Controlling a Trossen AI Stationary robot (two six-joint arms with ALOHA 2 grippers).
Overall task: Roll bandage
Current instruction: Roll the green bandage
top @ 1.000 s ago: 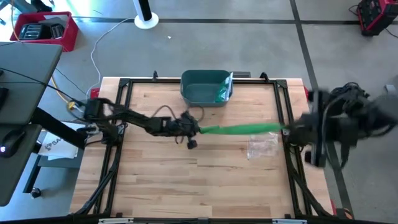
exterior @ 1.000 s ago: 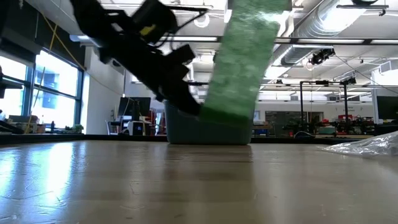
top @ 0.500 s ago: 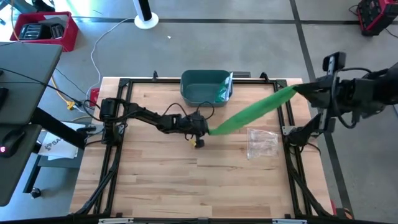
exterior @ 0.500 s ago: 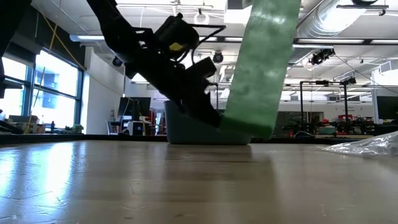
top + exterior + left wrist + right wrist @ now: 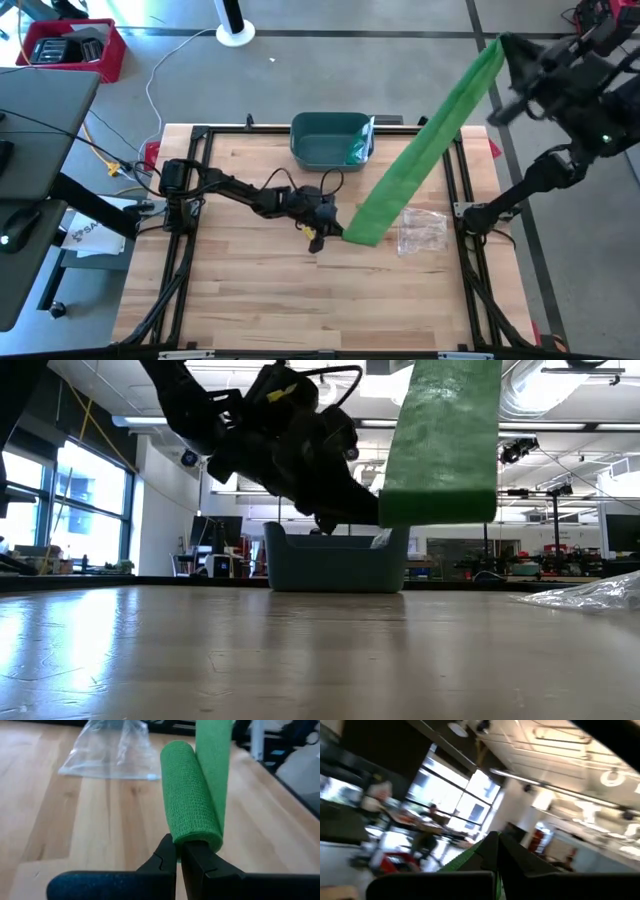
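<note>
The green bandage is partly rolled: its roll (image 5: 192, 815) sits at my left gripper (image 5: 178, 851), which is shut on it over the table's middle (image 5: 325, 232). From the roll, the unrolled strip (image 5: 430, 135) runs slanting up and to the far right to my right gripper (image 5: 500, 52). That gripper is raised high beyond the table's far right corner and is shut on the strip's free end. In the low view the strip (image 5: 440, 440) hangs above the tabletop, beside the left gripper (image 5: 330, 480). My left gripper pinches the roll's near end (image 5: 186, 840) between its two shut fingers, coming nearly level from the table's left. The roll points on along the fingers and is clear of the wood. My right gripper pinches the strip's free end (image 5: 470, 859) between its fingers. The strip runs slanting down from there to the roll.
A teal bin (image 5: 330, 140) stands at the table's far middle, with something green inside it. A clear plastic bag (image 5: 420, 232) lies on the wood right of the roll, also seen in the left wrist view (image 5: 112, 747). The table frame's black rails (image 5: 462, 170) run along the edges.
My right gripper has risen and swung toward the far edge, tipping upward, carrying the strip's free end. The strip has gone from slanting up toward the table's right edge to slanting steeply up. My left gripper has turned and shifted a little toward the right and near edge with the roll.
</note>
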